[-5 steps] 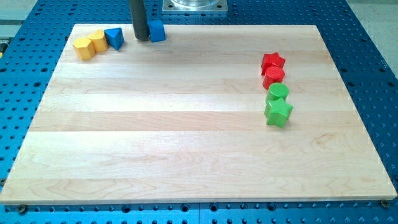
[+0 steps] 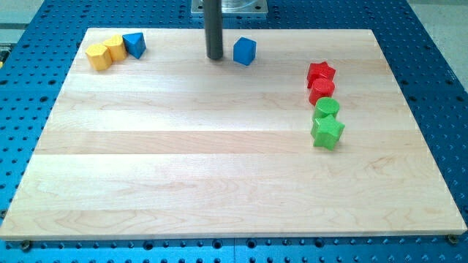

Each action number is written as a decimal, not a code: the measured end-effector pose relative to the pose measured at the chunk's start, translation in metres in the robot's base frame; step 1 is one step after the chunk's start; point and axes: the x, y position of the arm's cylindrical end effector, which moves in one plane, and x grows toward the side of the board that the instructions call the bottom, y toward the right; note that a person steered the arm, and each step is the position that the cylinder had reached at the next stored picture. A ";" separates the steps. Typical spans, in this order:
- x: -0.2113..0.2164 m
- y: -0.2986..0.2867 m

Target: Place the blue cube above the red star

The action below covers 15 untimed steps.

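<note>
Camera view: the small blue cube [image 2: 244, 51] sits near the view's top edge of the pale wooden worktop [image 2: 219, 161], a little right of centre, resting flat with one corner turned toward the view's bottom. Just to its left, with a narrow strip of bare wood between them, stands the straight dark rod, and my tip [image 2: 214, 57] rests on the wood beside the cube without touching it. The tool has no jaws to open or close; it is a plain rod and has hold of nothing.

The red star-shaped block [image 2: 321, 72] lies well apart from the blue cube, toward the view's right and slightly lower. Touching it on its lower side is a second red block [image 2: 322, 90], which may be a rounded or many-sided piece; its outline is hard to make out. Below that comes a green cylinder-like block [image 2: 327, 109], and touching its lower side is a green star-shaped block [image 2: 327, 133], so the four form a short column running down the right part of the worktop.

In the view's top left corner, far from the cube, three blocks cluster together: a yellow block [image 2: 97, 56] at the left, a second yellow block [image 2: 114, 48] touching it, and a blue triangular block [image 2: 134, 44] against that one's right side.

The worktop lies on a blue perforated base [image 2: 439, 88].
</note>
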 end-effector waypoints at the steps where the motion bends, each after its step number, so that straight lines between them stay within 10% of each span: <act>1: 0.000 0.065; 11: -0.024 0.194; 15: -0.009 0.152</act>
